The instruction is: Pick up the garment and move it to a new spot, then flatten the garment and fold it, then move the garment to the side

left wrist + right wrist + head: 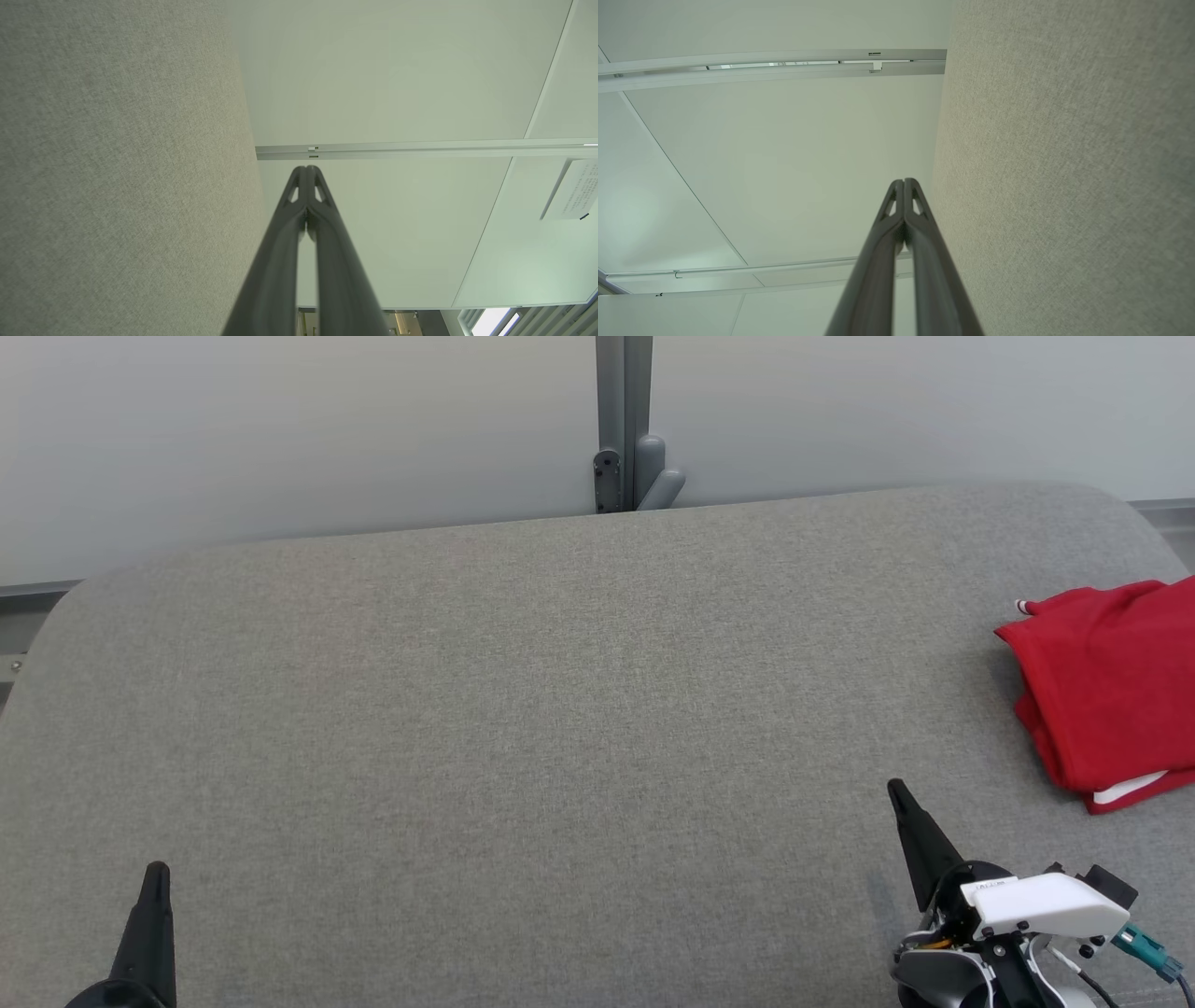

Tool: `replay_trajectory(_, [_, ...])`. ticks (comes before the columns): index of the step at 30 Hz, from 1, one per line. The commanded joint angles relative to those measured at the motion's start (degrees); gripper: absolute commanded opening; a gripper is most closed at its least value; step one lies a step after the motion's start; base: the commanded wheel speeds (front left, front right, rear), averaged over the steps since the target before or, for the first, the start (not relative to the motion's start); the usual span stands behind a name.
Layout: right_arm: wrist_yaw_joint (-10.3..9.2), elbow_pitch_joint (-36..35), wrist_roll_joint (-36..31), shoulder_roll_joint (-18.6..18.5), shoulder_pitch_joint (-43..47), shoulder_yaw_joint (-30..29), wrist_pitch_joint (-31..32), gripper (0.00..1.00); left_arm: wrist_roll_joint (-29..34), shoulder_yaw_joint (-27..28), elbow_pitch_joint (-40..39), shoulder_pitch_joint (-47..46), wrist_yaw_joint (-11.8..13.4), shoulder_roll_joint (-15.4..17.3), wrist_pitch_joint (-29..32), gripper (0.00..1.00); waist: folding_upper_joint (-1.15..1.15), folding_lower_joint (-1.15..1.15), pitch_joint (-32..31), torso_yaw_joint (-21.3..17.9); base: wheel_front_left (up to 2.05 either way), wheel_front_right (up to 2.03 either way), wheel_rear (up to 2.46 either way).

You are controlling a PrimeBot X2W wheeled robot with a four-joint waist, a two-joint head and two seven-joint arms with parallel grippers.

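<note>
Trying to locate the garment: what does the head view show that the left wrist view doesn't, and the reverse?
Head view: the red garment with white trim, lying at the right edge of the grey padded surface, and the shut right pincer apart from it. Left wrist view: a printed notice on the wall. Both: the padded surface, the pale wall and the shut left pincer.

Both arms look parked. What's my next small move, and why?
Probably none beyond holding this pose: the red garment already lies folded at the grey surface's right side, and the left gripper and right gripper are shut, empty and clear of it.
</note>
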Motion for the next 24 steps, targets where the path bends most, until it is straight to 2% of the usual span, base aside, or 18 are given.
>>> replay_trajectory(1, [0.02,0.08,0.01,-0.02,-0.31,-0.01,0.12,0.00,-0.19,0.25,0.01,-0.92,-0.34,-0.08,0.25,0.00,0.00,0.00,0.00,0.00,0.00,0.00,0.00])
replay_trajectory(24, [0.02,0.07,-0.08,0.04,-0.31,-0.11,0.21,0.00,0.04,0.40,0.03,-0.89,-0.34,-0.23,0.37,0.00,0.00,0.00,0.00,0.00,0.00,0.00,0.00])
